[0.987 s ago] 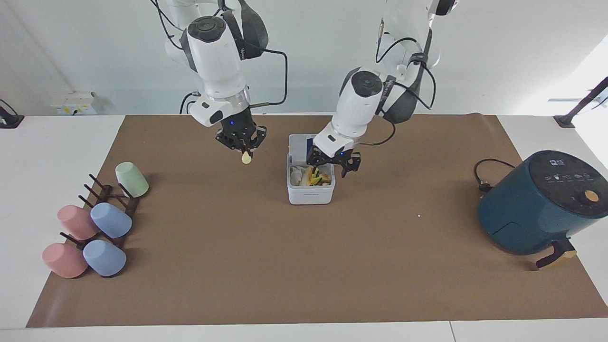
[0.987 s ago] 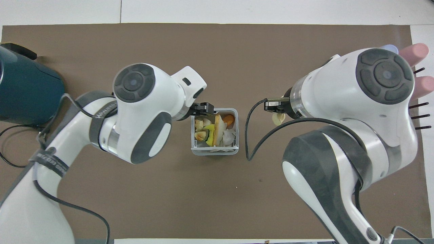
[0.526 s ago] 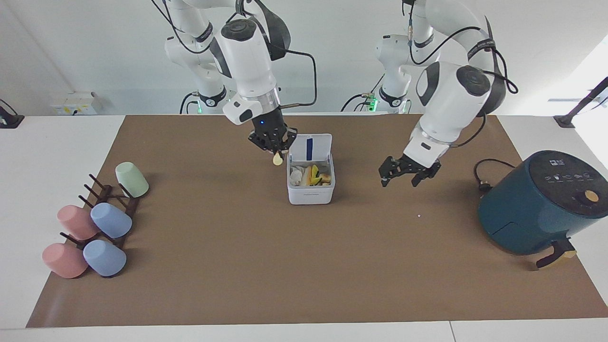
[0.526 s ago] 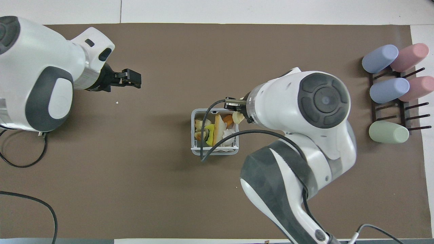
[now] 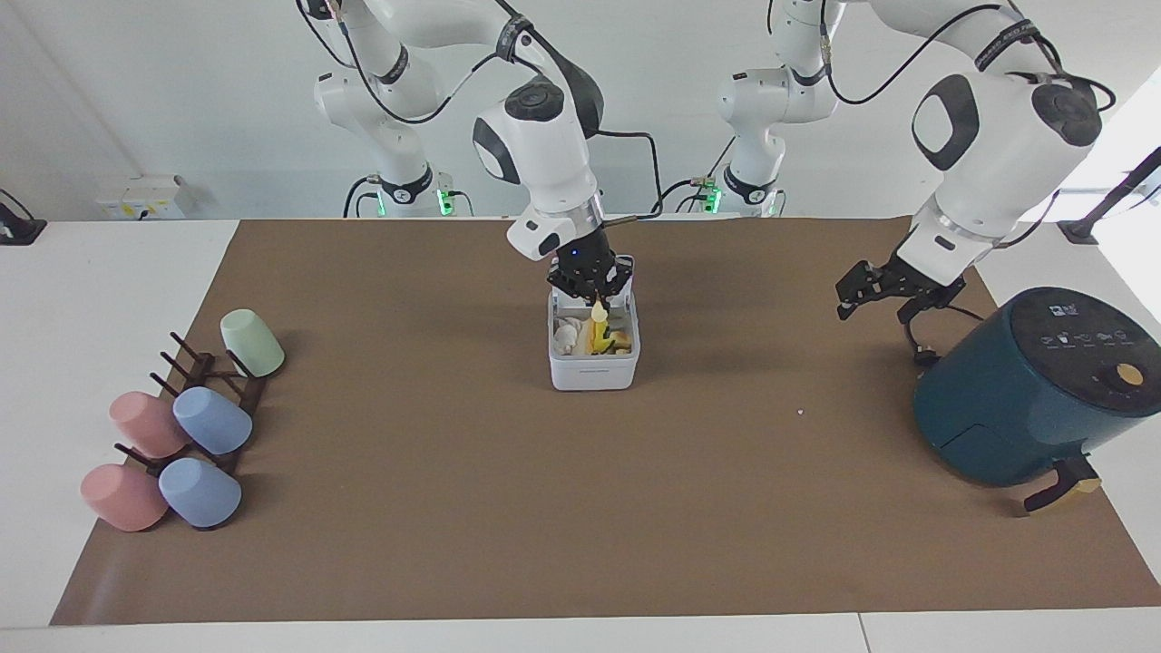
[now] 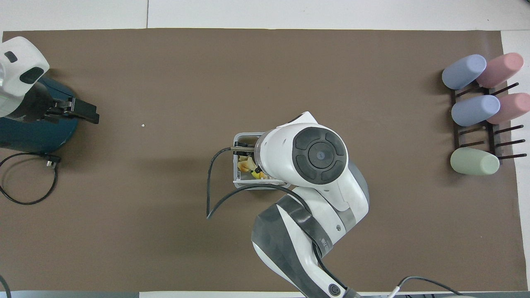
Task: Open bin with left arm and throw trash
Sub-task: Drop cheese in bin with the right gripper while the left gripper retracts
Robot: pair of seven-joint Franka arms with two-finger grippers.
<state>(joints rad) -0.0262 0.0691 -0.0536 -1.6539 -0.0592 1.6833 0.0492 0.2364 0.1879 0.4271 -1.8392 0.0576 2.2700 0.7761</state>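
Note:
The white bin (image 5: 594, 374) stands mid-mat with its lid up, the lid mostly hidden by my right gripper (image 5: 596, 295). That gripper hangs just over the bin's opening, fingertips pinched on a pale yellow fruit piece (image 5: 598, 313). More trash (image 5: 576, 337) lies inside: white tissue and yellow and orange scraps. In the overhead view the right wrist covers most of the bin (image 6: 236, 167), and only some trash (image 6: 247, 164) shows. My left gripper (image 5: 878, 304) hovers open and empty over the mat beside the air fryer, also seen as the left gripper (image 6: 85, 114) from above.
A dark teal air fryer (image 5: 1025, 390) with its cable (image 6: 25, 178) sits at the left arm's end. A rack of pastel cups (image 5: 181, 426) sits at the right arm's end. A tiny white crumb (image 5: 801, 413) lies between the bin and the fryer.
My right gripper carried the yellow piece from beside the bin to over its opening. My left arm drew away from the bin toward the air fryer, still open.

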